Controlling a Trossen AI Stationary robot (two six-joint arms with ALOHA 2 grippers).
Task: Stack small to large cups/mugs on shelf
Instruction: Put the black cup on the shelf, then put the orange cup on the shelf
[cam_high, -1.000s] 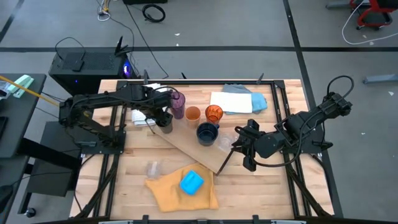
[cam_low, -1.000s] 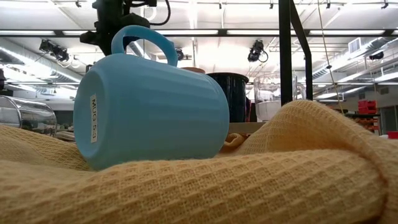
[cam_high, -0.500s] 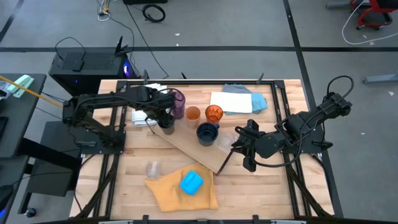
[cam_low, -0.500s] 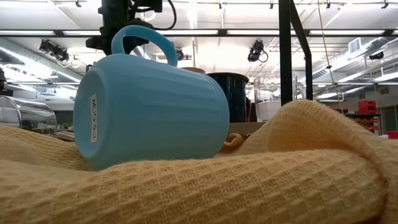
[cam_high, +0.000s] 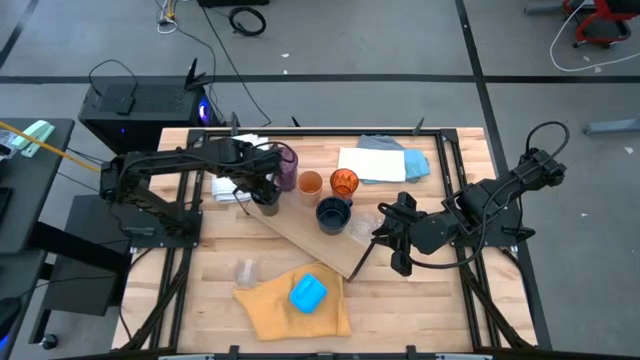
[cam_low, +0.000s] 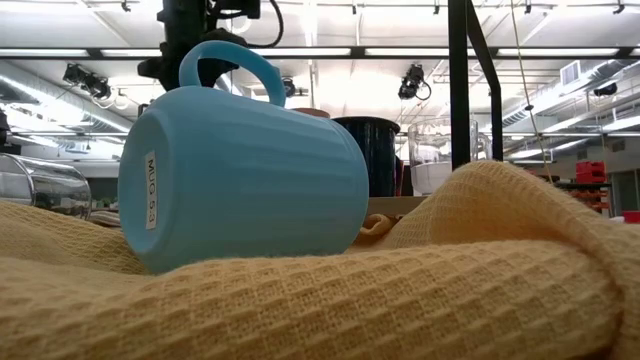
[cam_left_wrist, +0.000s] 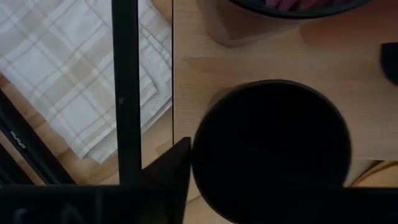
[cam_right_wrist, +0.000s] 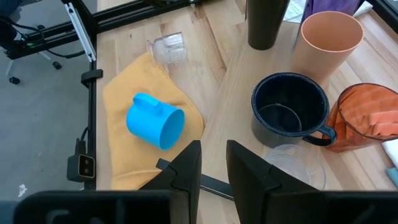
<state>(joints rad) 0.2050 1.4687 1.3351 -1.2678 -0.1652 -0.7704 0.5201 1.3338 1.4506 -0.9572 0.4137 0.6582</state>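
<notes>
The light-wood shelf (cam_high: 300, 238) lies slantwise on the table. On it stand the navy mug (cam_high: 333, 213) and a clear glass (cam_high: 360, 228). On it, toward its far edge, stand the purple tumbler (cam_high: 287, 165), the light orange cup (cam_high: 310, 183) and the amber ribbed cup (cam_high: 344, 182). My left gripper (cam_high: 262, 190) is over the black cup (cam_high: 268, 203) at the shelf's left end. The bright blue mug (cam_high: 308, 293) lies on its side on a yellow cloth (cam_high: 270, 312). My right gripper (cam_right_wrist: 214, 152) hovers nearly shut and empty by the shelf's right end. My left gripper comes at the black cup from above, pointing down. One finger (cam_left_wrist: 174, 177) lies against the outside of the cup's wall (cam_left_wrist: 198, 155) near the rim. The other finger does not show against the cup's dark inside. The cup stands upright at the shelf's left end.
A second clear glass (cam_high: 245, 270) lies on the table near the yellow cloth. A plaid cloth (cam_left_wrist: 74, 81) lies left of the black cup, and white and blue cloths (cam_high: 385, 160) lie at the far edge. A thin black rod (cam_high: 365, 255) stands at the shelf's right end.
My left gripper has opened partway, staying over the black cup. The other cups and my right arm have kept still.
</notes>
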